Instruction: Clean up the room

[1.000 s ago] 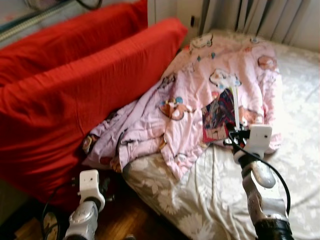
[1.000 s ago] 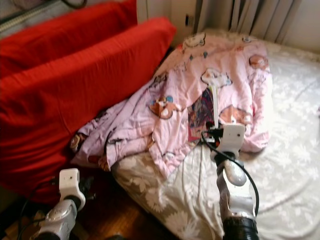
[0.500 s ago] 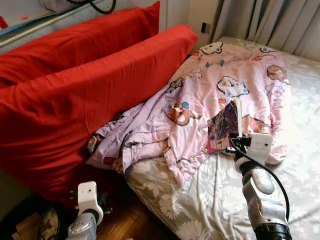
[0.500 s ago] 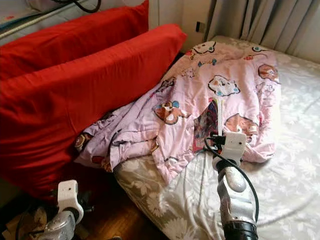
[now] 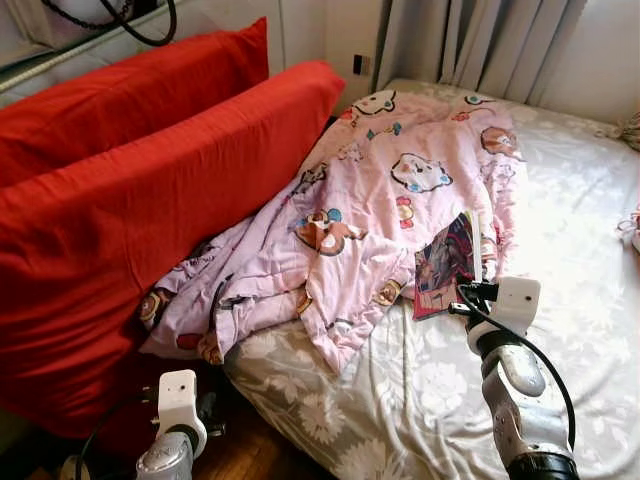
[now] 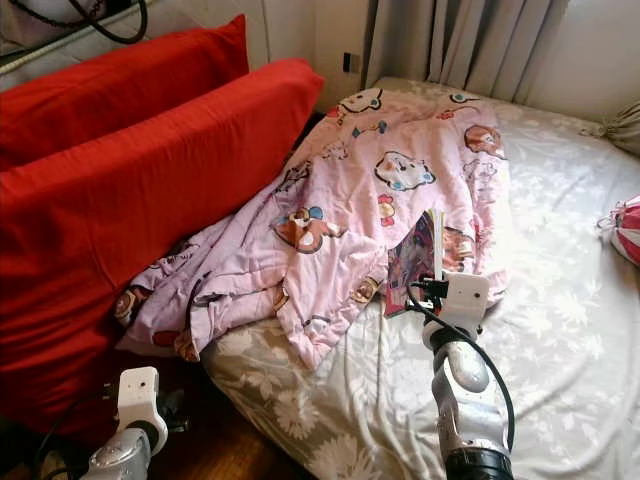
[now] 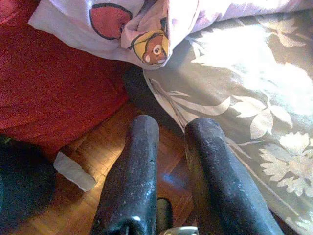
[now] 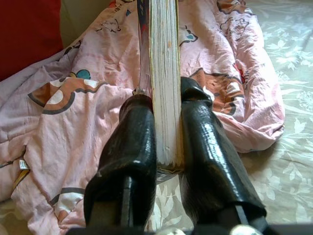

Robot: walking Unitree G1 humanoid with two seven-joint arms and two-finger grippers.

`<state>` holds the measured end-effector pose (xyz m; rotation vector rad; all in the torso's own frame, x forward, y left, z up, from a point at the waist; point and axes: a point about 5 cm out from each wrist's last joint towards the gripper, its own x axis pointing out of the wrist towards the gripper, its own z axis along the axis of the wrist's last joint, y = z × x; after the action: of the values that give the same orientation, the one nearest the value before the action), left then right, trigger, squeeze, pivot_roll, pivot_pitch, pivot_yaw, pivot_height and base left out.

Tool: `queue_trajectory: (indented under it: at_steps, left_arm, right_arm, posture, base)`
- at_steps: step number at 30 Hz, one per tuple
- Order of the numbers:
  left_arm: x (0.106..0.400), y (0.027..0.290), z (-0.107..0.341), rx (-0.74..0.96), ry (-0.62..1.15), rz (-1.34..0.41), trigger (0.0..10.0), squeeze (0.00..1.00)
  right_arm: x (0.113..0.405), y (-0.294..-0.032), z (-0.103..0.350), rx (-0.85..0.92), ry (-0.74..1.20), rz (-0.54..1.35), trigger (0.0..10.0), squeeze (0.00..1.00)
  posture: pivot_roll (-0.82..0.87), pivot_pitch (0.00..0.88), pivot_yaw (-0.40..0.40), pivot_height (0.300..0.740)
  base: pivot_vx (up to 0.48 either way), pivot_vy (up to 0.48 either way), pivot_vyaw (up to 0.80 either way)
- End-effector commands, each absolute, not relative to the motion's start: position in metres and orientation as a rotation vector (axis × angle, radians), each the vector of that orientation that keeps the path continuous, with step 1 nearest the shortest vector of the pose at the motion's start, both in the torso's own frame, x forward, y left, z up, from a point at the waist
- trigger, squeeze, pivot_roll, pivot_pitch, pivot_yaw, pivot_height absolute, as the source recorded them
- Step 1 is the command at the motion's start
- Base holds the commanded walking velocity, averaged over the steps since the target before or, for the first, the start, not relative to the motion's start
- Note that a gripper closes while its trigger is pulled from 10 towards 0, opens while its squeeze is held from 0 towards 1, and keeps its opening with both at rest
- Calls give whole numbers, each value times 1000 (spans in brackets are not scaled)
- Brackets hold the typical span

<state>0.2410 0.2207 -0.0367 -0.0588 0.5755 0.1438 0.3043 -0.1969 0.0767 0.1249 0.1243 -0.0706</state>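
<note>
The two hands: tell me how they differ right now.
The right hand is raised over the grey floral bed, its fingers clamped on a thick book standing on edge against the pink cartoon-print blanket. The left hand holds nothing and hangs low over the wooden floor beside the bed. Both have two black fingers.

Daylight floods in from the curtains [image 5: 480, 45]; the sheet [image 5: 580, 190] glares near white; the quilt [image 5: 400, 200] is evenly lit and sharp; the floor [image 7: 93, 161] lies in shade; close to each wrist camera the fingers [image 8: 132, 147] blur slightly
</note>
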Motion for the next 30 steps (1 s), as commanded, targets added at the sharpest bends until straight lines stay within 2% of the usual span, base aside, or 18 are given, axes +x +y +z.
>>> queue_trajectory:
  at_steps: [1,5,13,24,30]
  left_arm:
    - [233,224,-42,-39,614,140,10000,0]
    - [233,224,-42,-20,611,133,10000,0]
    - [233,224,-42,-23,610,135,10000,0]
    - [231,227,-43,-14,611,138,10000,0]
    - [230,226,-42,-30,602,144,10000,0]
  right_arm:
    - [304,-197,79,128,100,-78,10000,0]
    - [302,-198,77,134,105,-86,10000,0]
    - [301,-199,75,134,102,-101,10000,0]
    - [300,-197,72,163,105,-114,10000,0]
    - [298,-195,71,163,105,-106,10000,0]
  posture:
    - [-2,108,-4,740]
    - [1,123,-3,740]
    - [6,137,0,740]
    - [12,155,4,740]
    - [12,162,5,740]
  base:
    - [0,0,-800]
    - [0,-404,-800]
    - [0,0,-784]
    - [0,-106,0]
    - [0,0,-777]
